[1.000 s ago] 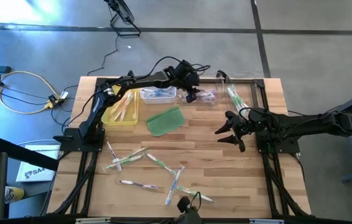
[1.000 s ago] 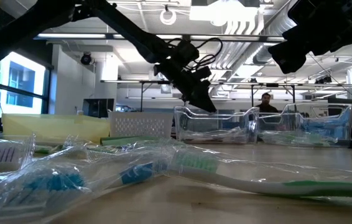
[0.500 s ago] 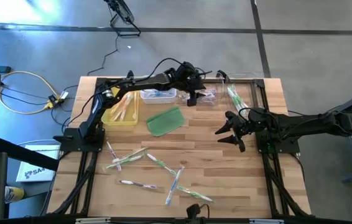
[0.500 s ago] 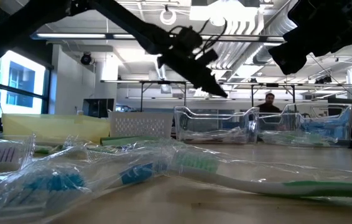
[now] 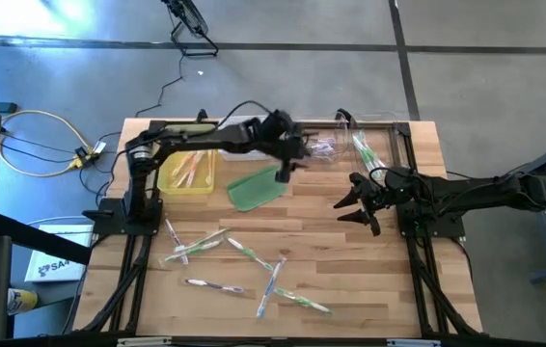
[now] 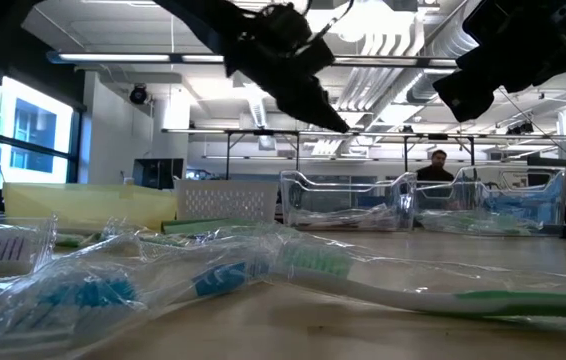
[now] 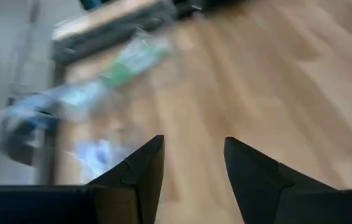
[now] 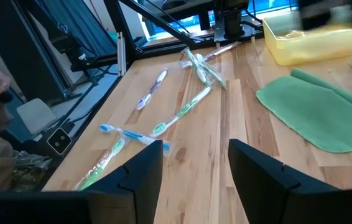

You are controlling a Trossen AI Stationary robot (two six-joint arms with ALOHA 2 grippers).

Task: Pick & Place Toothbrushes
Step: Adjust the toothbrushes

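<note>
Several toothbrushes (image 5: 244, 253), most in clear wrappers, lie flat and scattered on the near half of the wooden table. They also show in the right wrist view (image 8: 182, 112) and close up in the low view (image 6: 313, 265). More wrapped ones lie in the clear bins (image 5: 323, 149) at the far edge. My left gripper (image 5: 284, 172) hangs open and empty above the far right corner of the green pad (image 5: 254, 188), high in the low view (image 6: 328, 115). Its wrist view shows bare wood between its fingers (image 7: 191, 140). My right gripper (image 5: 342, 210) waits open at the right, well above the table (image 8: 194, 149).
A yellow bin (image 5: 188, 169) and a white slotted basket (image 5: 244, 146) stand at the far left, next to the clear bins. A person (image 6: 436, 166) sits in the room far behind the table. Bare wood lies between the pad and my right gripper.
My left gripper has risen from just over the clear bin and swung toward the near edge and a little left, over the green pad's corner, rolling as it went. Its fingers have stayed open. The toothbrushes and my right arm have not moved.
</note>
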